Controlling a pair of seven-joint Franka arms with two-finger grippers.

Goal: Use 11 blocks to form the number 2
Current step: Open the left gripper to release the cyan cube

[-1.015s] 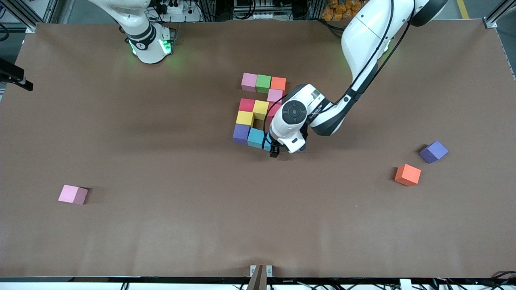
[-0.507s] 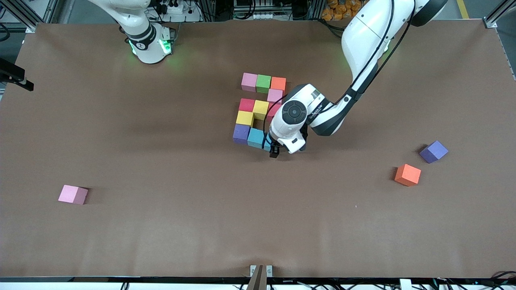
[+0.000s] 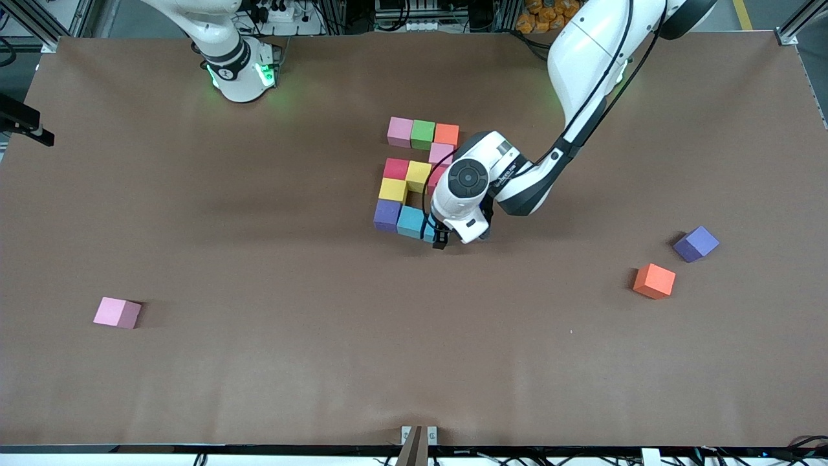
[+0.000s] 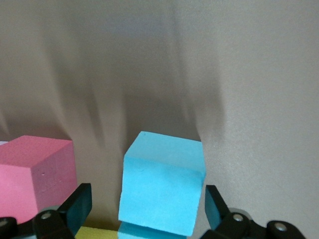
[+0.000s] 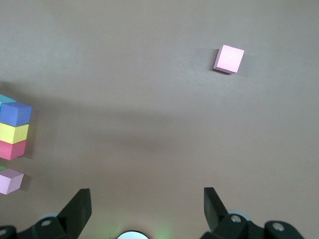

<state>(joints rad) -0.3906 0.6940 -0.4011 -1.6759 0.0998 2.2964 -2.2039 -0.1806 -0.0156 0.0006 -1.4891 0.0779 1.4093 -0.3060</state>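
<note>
A brown-covered table [image 3: 259, 362] fills the room; cables and perhaps aluminium framing [image 3: 58, 16] edge it.

High front camera faces the robots; both wrist cameras look down, sharing the block cluster [image 3: 417, 178].

Brown table [image 3: 259, 362]; coloured blocks [image 3: 414, 178] on it

The middle of the bench [image 3: 272, 362] is occupied by the number 2 [image 3: 414, 178], over whose nearest row the left hand [image 3: 441, 241] is spread around a sky-blue block [image 4: 162, 186]. Passage is otherwise interrupted only by a stray pink block [image 3: 117, 312], orange block [image 3: 654, 281] and purple block [image 3: 696, 243].
</note>
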